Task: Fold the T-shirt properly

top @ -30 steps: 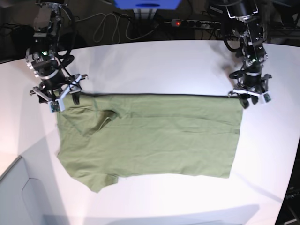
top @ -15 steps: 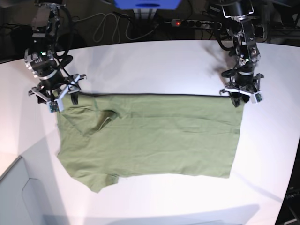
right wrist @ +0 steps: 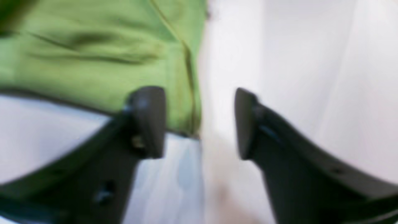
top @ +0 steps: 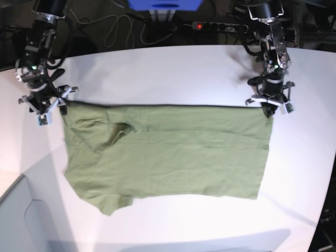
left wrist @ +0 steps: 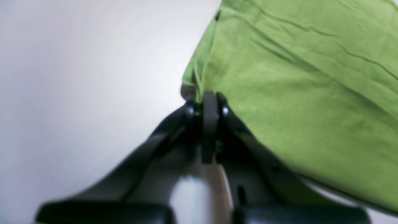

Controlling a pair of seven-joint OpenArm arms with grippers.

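Looks like a robotics lab or similar test setup, exact type unclear. Two robot arms w/ exposed joints, the L arm [top: 275, 58] and R arm [top: 44, 63], are reaching over a white counter [top: 173, 226]. Loose dark cables [top: 118, 29] are trailing across the far side, nr a small red-and-black part [top: 198, 25]. Smth blue [top: 165, 4] is showing at the top edge, too cropped to ID.

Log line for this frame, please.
left tool: shut on T-shirt corner | right tool: open, jaws astride opposite corner | T-shirt: flat, slightly wrinkled
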